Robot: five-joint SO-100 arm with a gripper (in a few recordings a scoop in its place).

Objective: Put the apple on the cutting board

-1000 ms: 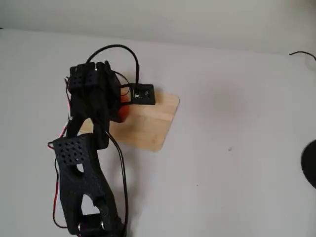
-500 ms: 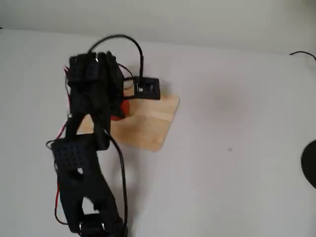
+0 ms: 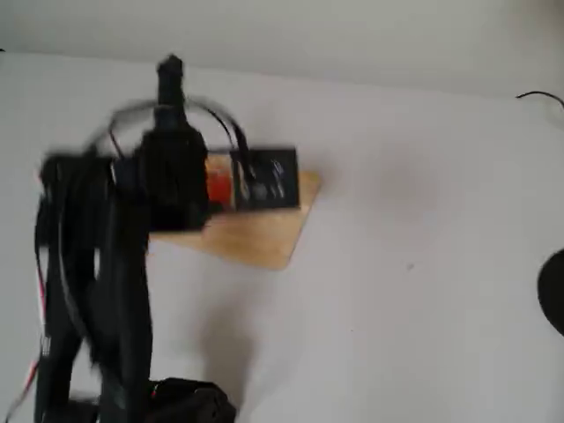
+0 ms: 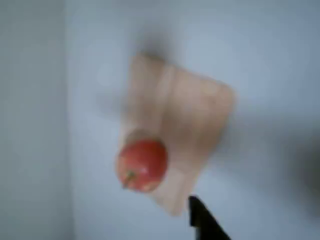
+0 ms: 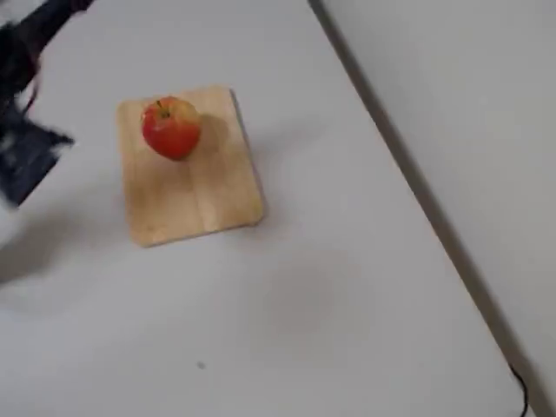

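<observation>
Apple (image 5: pixel 171 127) sits on cutting board (image 5: pixel 188 167), near board's upper-left corner in fixed view, stem up, nothing touching it; placing looks done. Gripper (image 4: pixel 205 222) apart from apple, toward lower right in wrist view. Blur hides jaw state, cannot tell

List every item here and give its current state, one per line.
apple: upright, stem up, resting on the board near one end, free of the pincer.
cutting board: flat on the table, carrying the apple.
pincer: clear of the apple; too blurred to tell open or shut.
table: white, bearing the board.
</observation>
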